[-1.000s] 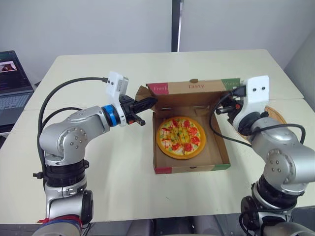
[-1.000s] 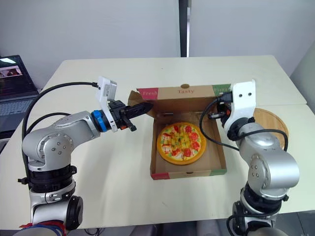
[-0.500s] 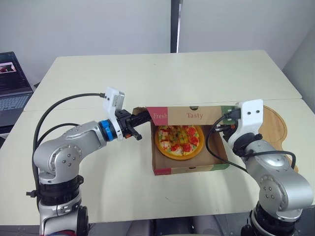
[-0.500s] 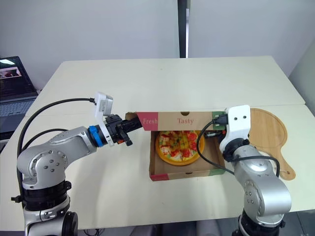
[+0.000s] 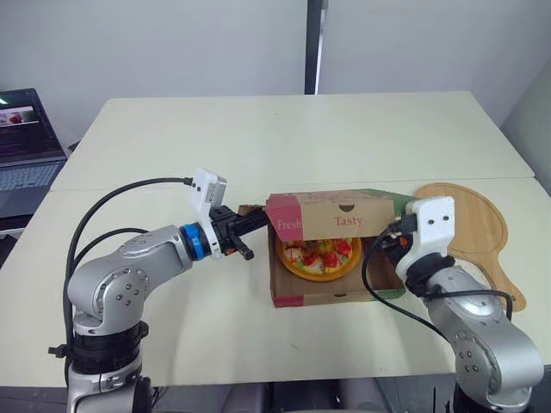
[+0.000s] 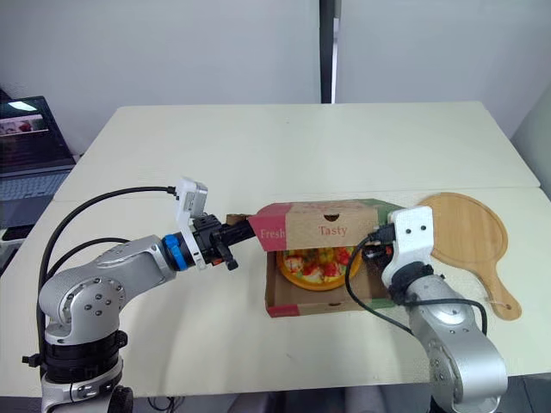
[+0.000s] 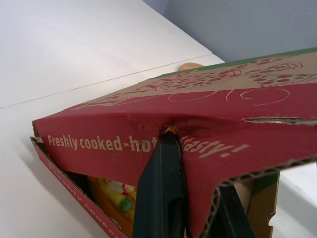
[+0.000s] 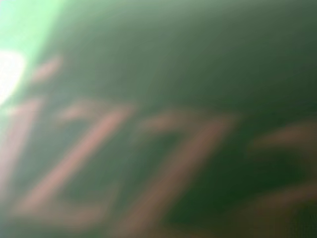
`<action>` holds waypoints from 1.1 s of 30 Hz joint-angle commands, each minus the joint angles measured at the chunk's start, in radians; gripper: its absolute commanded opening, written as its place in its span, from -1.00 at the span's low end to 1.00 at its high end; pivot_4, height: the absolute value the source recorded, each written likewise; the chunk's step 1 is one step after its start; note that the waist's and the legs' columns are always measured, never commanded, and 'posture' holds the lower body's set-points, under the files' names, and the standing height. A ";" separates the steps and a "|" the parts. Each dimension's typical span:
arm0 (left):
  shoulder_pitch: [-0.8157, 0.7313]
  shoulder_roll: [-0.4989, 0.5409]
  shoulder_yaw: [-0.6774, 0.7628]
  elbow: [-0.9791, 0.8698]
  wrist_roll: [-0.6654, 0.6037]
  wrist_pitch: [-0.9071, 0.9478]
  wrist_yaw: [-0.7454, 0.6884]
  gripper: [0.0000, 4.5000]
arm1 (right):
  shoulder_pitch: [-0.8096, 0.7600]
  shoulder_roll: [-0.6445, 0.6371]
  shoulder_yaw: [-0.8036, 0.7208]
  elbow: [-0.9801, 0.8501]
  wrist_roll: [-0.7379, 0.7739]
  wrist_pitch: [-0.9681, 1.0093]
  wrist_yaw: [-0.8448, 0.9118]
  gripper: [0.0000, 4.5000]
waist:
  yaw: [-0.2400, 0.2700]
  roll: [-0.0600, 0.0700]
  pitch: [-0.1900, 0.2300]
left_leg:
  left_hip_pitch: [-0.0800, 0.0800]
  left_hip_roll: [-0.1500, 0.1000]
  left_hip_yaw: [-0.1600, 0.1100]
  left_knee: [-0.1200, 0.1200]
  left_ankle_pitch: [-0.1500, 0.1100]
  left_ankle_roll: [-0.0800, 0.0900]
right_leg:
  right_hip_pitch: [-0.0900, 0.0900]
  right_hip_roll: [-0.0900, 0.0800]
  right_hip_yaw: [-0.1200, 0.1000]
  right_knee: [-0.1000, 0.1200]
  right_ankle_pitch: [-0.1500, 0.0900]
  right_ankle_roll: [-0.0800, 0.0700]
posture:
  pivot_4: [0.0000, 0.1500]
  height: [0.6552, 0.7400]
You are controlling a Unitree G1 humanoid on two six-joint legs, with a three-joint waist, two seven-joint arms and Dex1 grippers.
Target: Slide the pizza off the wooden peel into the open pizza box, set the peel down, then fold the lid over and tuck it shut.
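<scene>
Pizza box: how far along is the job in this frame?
Done: the pizza sits inside the pizza box, and the wooden peel lies flat on the table beside it, on the robot's right. In hand: the lid hangs partway over the pizza, its red left side flap pinched by the left tool. Left: lowering the lid fully and tucking the flap in.

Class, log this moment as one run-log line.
stage: lid fold | pizza: in box | peel: on table | lid: half folded over | left gripper: gripping lid flap
</scene>
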 commanded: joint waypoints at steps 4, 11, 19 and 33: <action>0.026 0.018 -0.042 -0.031 0.001 -0.042 -0.016 -1.00 | 0.130 -0.177 -0.205 -0.050 0.156 -0.038 0.218 0.50 | 0.003 0.000 0.000 | 0.002 0.000 0.000 0.000 0.000 0.000 | 0.002 0.000 0.000 0.000 0.000 0.000 | 1.00 1.00; 0.048 0.042 -0.087 -0.032 0.039 -0.110 -0.039 -1.00 | 0.240 -0.460 -0.545 0.074 0.341 -0.054 0.485 0.50 | 0.009 -0.001 0.001 | 0.014 0.001 0.000 -0.002 -0.002 0.003 | 0.018 0.002 -0.001 -0.005 0.000 0.000 | 1.00 1.00; 0.061 0.061 -0.122 -0.023 0.076 -0.166 -0.059 -1.00 | -0.043 -0.624 -0.532 0.263 0.434 -0.047 0.458 -0.55 | 0.011 -0.002 0.001 | 0.017 0.002 0.000 -0.002 -0.002 0.004 | 0.021 0.002 -0.001 -0.005 -0.001 0.000 | 1.00 1.00; 0.057 0.144 -0.117 -0.012 0.047 -0.197 -0.208 -0.59 | -0.296 -0.636 -0.132 0.368 0.381 -0.131 0.448 -1.00 | 0.026 -0.003 0.002 | 0.015 0.002 0.000 -0.001 -0.002 0.003 | 0.019 0.001 -0.002 -0.005 -0.001 0.000 | 1.00 1.00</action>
